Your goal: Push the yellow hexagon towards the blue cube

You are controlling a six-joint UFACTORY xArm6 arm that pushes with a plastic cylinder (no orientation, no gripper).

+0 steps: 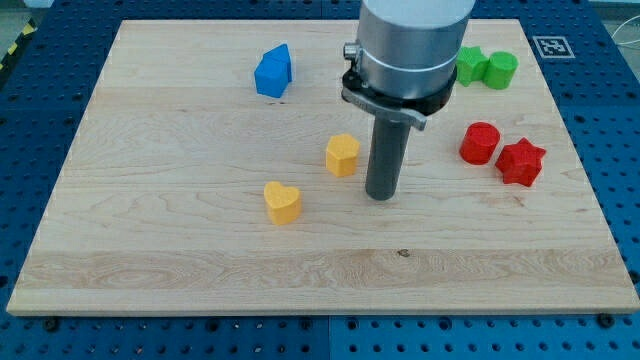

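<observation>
The yellow hexagon (342,155) sits near the middle of the wooden board. My tip (380,196) rests on the board just to the right of it and slightly lower, a small gap apart. The blue cube (273,72) stands toward the view's top left, up and left of the hexagon. A yellow heart-shaped block (282,202) lies below and left of the hexagon.
Two green blocks (487,67) sit at the view's top right, partly behind the arm's grey body. A red cylinder (480,143) and a red star (520,161) lie at the right. The board's edges (60,170) border a blue perforated table.
</observation>
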